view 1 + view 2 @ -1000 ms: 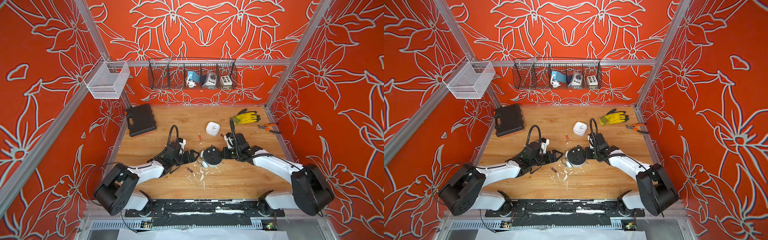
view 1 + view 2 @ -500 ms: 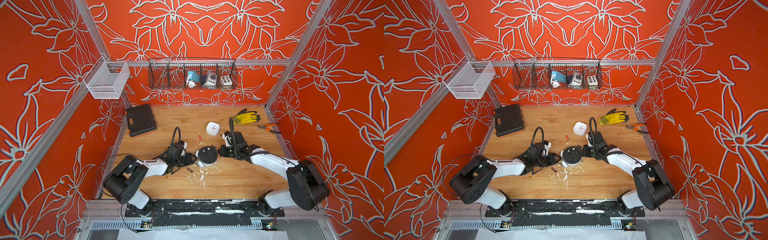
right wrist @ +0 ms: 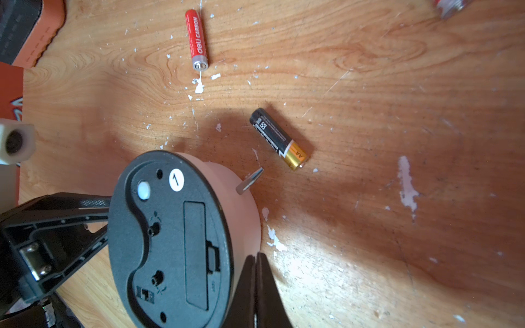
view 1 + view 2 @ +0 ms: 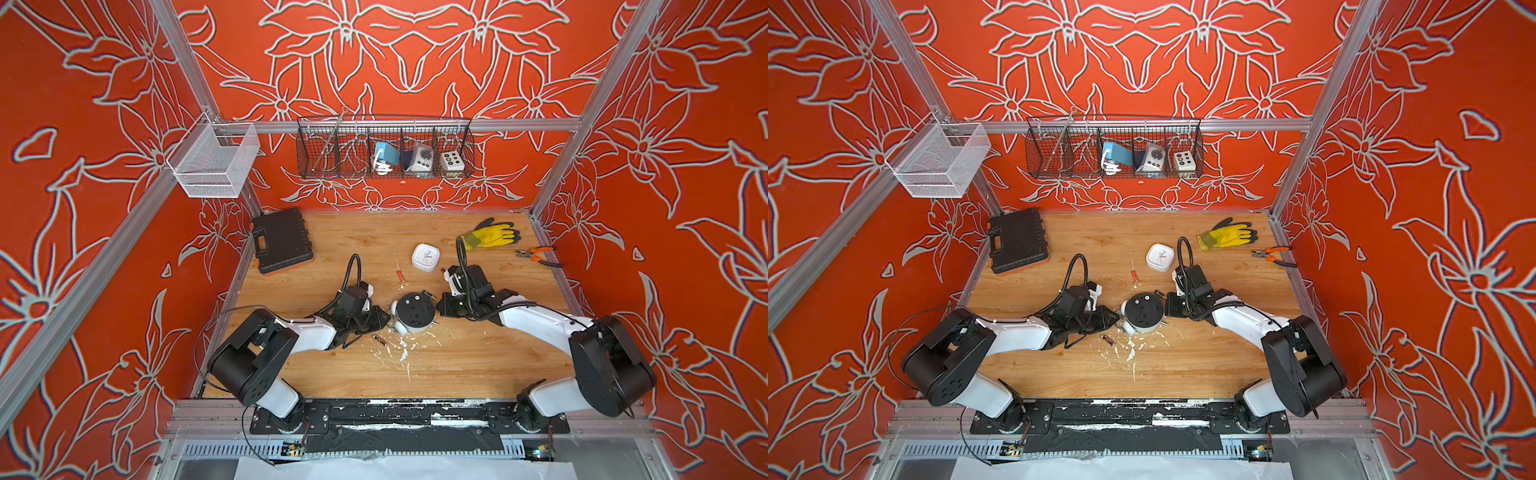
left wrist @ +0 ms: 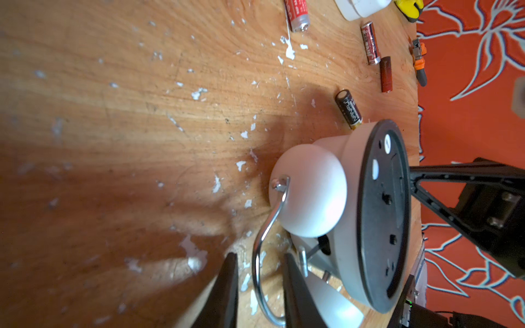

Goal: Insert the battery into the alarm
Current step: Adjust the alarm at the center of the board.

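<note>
Wire basket (image 4: 324,162), far ahead of left gripper (image 5: 259,255), holds three gadgets (image 4: 413,156). That gripper spread astride alarm (image 5: 377,215) handle (image 5: 255,272); right gripper (image 3: 256,257) pressed together beside alarm, battery (image 3: 278,139) just ahead.

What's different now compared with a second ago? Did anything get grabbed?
The left gripper has narrowed from wide open around the wire handle of the alarm, not yet clamping it. The shut right gripper nudged the alarm slightly toward the left arm. The red battery, white clock, glove and pliers stayed put.
</note>
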`<action>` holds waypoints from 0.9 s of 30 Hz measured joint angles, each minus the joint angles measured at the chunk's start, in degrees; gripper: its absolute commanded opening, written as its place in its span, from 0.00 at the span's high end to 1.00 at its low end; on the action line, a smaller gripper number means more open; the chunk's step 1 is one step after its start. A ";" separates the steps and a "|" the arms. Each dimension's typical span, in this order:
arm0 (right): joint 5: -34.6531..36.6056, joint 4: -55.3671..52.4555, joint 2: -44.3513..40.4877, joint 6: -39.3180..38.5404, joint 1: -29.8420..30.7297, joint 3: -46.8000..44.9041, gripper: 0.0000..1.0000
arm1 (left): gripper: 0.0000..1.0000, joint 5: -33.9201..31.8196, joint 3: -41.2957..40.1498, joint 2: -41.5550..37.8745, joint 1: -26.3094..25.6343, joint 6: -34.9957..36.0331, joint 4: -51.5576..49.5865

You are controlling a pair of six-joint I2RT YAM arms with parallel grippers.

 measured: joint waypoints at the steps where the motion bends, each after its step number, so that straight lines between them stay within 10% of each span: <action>1: 0.00 -0.33 -0.07 -0.07 0.00 0.07 0.91 | 0.85 0.02 0.00 0.02 0.02 0.00 0.00; 27: 3.65 -10.78 -5.62 -4.20 2.14 6.67 0.72 | 1.00 0.55 0.00 1.64 0.11 0.00 1.53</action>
